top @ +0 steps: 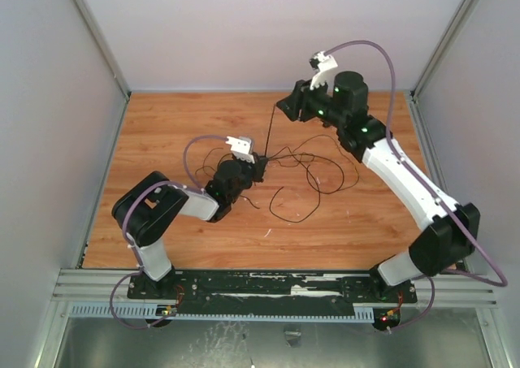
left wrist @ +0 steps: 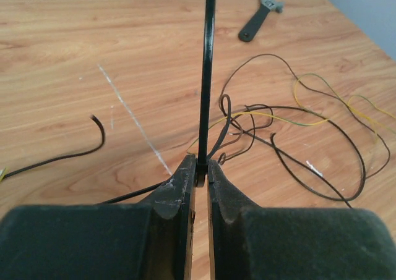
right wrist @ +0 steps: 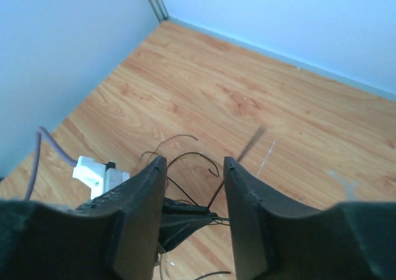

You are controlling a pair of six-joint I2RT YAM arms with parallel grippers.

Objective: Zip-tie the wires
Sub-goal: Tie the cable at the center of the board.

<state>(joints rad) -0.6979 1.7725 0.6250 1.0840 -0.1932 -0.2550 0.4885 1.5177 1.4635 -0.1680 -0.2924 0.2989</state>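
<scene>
My left gripper (top: 258, 166) is shut on the foot of the zip tie (top: 269, 132), a thin black strip that stands up from its jaws. The left wrist view shows the strip (left wrist: 206, 76) pinched between the fingertips (left wrist: 185, 175), with the wires (left wrist: 309, 125) looping on the wood behind it. The wires (top: 313, 173) spread to the right of the left gripper. My right gripper (top: 284, 108) hangs open by the strip's upper end. In the right wrist view the blurred strip (right wrist: 247, 149) rises near the right finger, with the gripper (right wrist: 195, 162) empty.
A dark-handled tool with a grey head (left wrist: 257, 21) lies on the wood beyond the wires. A loose dark wire end (left wrist: 93, 141) lies to the left. White walls enclose the wooden table (top: 162, 132) on three sides.
</scene>
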